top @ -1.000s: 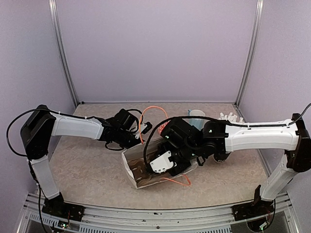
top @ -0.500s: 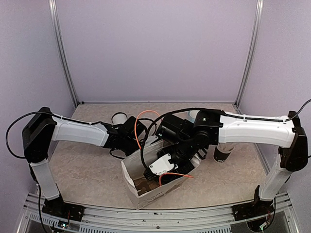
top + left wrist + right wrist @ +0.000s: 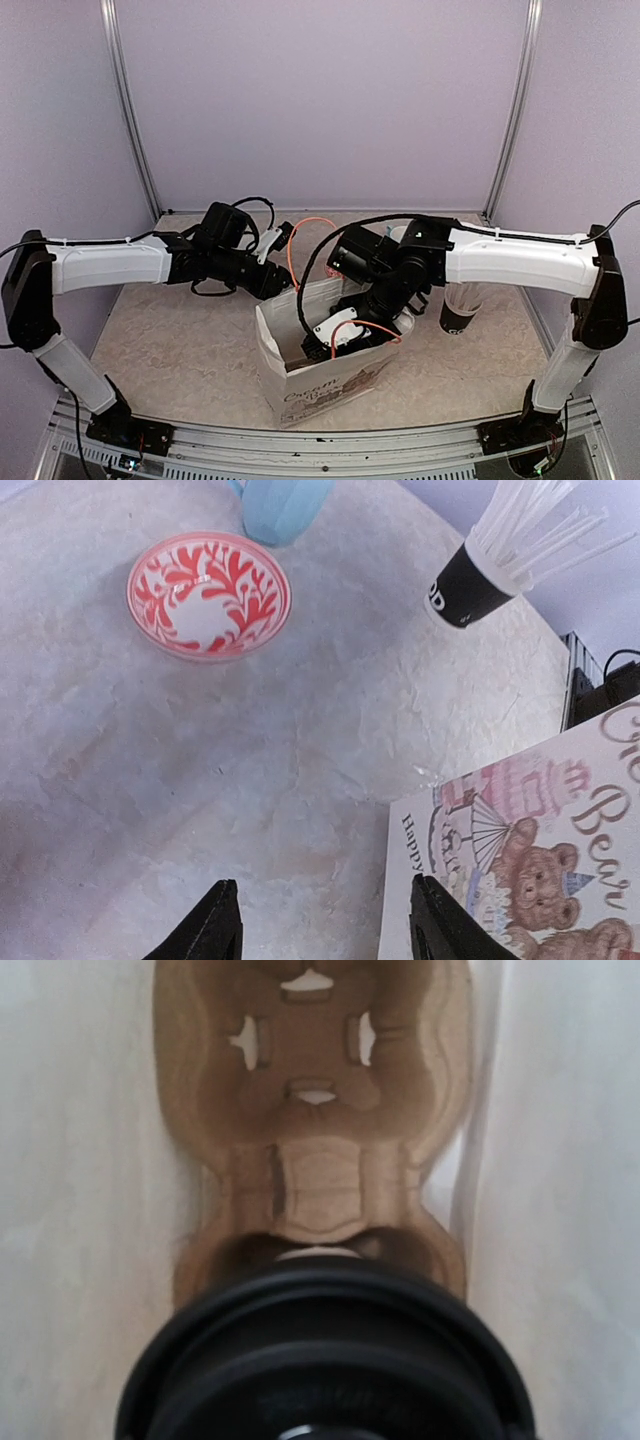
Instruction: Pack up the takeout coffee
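Observation:
A paper gift bag printed with a teddy bear stands upright at mid-table. My right gripper reaches down into its open top. In the right wrist view a takeout coffee cup's black lid fills the foreground where my jaws are, so the fingers are hidden. Below the cup, a brown cardboard cup carrier lies on the bag's floor, its far slot empty. My left gripper is open and empty beside the bag's printed face, its right fingertip at the bag's edge.
A red-patterned bowl, a light blue mug and a dark cup of white straws stand behind the bag. The straw cup is just right of the right gripper. Orange handle loops rise from the bag.
The bag has gone from being tilted to standing upright, with the right gripper still inside. The left arm has drawn back and up to the bag's rear left.

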Robot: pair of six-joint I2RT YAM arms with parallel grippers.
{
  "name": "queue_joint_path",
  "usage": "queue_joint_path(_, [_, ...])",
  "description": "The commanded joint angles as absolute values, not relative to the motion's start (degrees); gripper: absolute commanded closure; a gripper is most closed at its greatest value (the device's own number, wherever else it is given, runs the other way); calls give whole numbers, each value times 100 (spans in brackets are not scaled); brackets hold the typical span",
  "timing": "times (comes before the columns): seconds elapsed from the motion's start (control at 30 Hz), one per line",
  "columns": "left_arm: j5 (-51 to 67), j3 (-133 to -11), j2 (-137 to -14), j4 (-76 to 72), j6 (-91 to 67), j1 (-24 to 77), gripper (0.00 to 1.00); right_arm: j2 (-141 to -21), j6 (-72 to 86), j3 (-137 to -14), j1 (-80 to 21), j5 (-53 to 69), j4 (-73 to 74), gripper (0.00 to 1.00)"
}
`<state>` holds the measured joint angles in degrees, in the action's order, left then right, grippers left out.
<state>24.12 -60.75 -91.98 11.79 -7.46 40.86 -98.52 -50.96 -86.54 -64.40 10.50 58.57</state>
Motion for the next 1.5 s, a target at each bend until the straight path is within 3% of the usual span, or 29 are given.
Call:
queue_joint_path(0.0, [2171, -5991, -8784, 870, -914, 4008, 43, -10050, -5230, -8350, -6377, 1135, 5732, 63])
queue_joint_path(0.57, [1834, -5757, -8017, 891, -1157, 3788, 43, -10361, -4988, -8210, -6372, 1060, 5815, 61])
queue_joint_path(1.03, [2342, -5418, -5930, 478, -1152, 4157, 34, -10416, -4752, -8669, -6372, 1016, 6029, 53])
queue_joint_path(1.33, [1912, -6067, -6947, 513, -1335, 4693, 35, -10408, -4797, -8831, -6372, 989, 6110, 51])
queue_joint_path(1.4, [1930, -6277, -7221, 594, -1353, 4700, 38, -10382, -4814, -8837, -6372, 977, 6137, 49])
queue_joint_path(1.47, [2013, -6385, -7432, 547, -1392, 4702, 48, -10352, -4829, -8860, -6380, 972, 6169, 45])
